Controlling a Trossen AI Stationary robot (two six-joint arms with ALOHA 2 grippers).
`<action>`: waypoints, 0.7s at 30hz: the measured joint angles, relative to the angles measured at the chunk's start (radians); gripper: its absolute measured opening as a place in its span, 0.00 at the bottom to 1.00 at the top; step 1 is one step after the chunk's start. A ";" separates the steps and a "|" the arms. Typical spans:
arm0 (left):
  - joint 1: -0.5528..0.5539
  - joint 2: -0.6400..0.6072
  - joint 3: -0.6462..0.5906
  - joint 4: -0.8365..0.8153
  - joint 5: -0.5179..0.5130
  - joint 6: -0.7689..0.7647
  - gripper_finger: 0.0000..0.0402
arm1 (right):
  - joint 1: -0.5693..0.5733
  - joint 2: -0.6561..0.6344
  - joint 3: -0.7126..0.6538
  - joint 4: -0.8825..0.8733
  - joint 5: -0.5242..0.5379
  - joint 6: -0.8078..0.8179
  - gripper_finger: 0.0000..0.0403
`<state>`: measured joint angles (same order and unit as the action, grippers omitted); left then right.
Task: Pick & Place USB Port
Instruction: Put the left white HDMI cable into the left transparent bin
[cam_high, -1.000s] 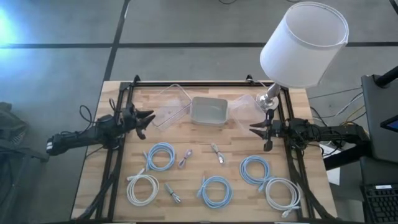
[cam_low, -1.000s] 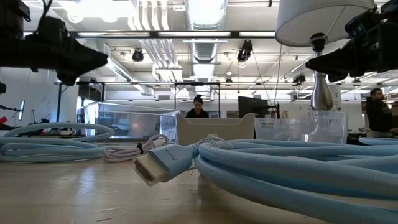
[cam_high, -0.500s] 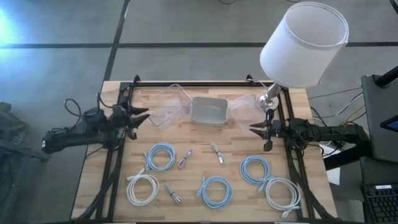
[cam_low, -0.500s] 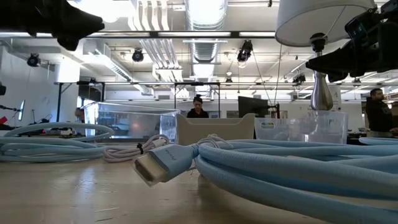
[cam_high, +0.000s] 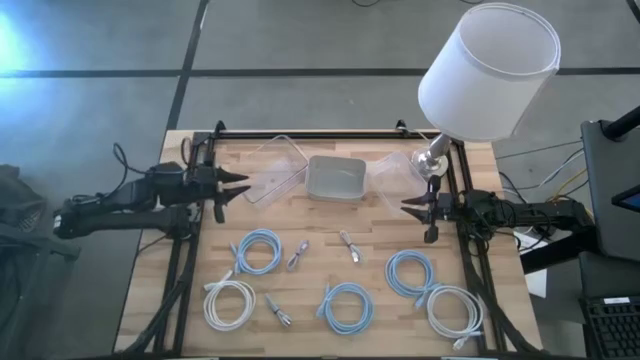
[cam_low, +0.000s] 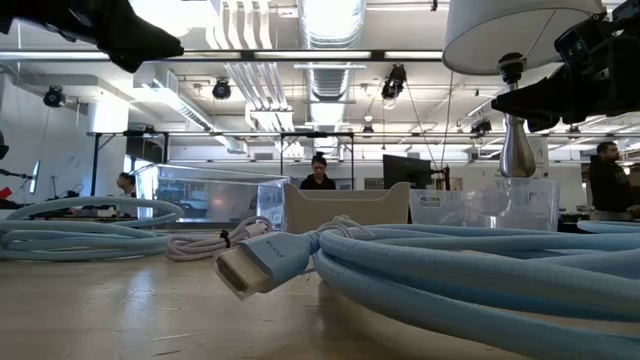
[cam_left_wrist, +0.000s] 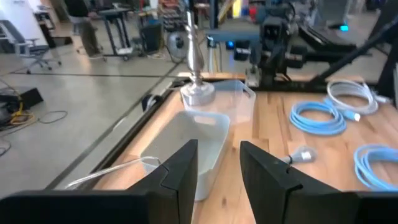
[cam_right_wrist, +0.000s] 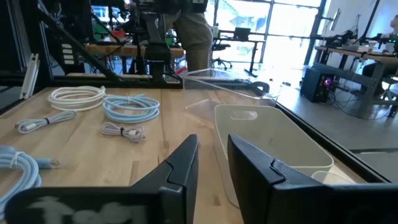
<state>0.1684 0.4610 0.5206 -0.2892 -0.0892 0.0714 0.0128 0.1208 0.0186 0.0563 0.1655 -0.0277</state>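
Note:
Three short silver-grey USB pieces lie flat on the wooden table: one (cam_high: 298, 254) beside another (cam_high: 349, 245) in the middle, a third (cam_high: 279, 312) nearer the near edge. My left gripper (cam_high: 243, 187) (cam_left_wrist: 219, 168) hovers open above the table's left side, next to a clear container (cam_high: 272, 170). It shows high in the low view (cam_low: 165, 45). My right gripper (cam_high: 404, 207) (cam_right_wrist: 211, 165) hangs open at the right side, beside the other clear container (cam_high: 400, 175). A grey bin (cam_high: 335, 180) stands between the containers.
Several coiled cables lie on the table's near half: blue (cam_high: 258, 248), white (cam_high: 229, 302), blue (cam_high: 348, 307), blue (cam_high: 413, 270), white (cam_high: 455, 312). A lamp with a white shade (cam_high: 490, 70) stands at the far right corner. People show in the room behind.
My left gripper has risen and shifted a little toward the far edge, first drawing back to the left, then reaching right again. It stays open. The right arm and everything on the table have kept still.

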 joint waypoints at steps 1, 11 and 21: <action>0.000 0.011 0.001 0.000 0.005 0.003 0.31 | 0.000 0.000 0.000 0.000 0.000 0.000 0.21; 0.000 0.091 -0.002 0.003 0.006 0.007 0.49 | 0.000 0.000 0.000 0.019 0.001 -0.032 0.18; -0.003 0.163 -0.004 0.038 0.032 0.001 0.53 | -0.001 0.000 0.000 0.312 0.055 -0.227 0.19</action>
<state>0.1651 0.6240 0.5163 -0.2511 -0.0569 0.0727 0.0120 0.1207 0.0185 0.3687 0.2205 -0.2547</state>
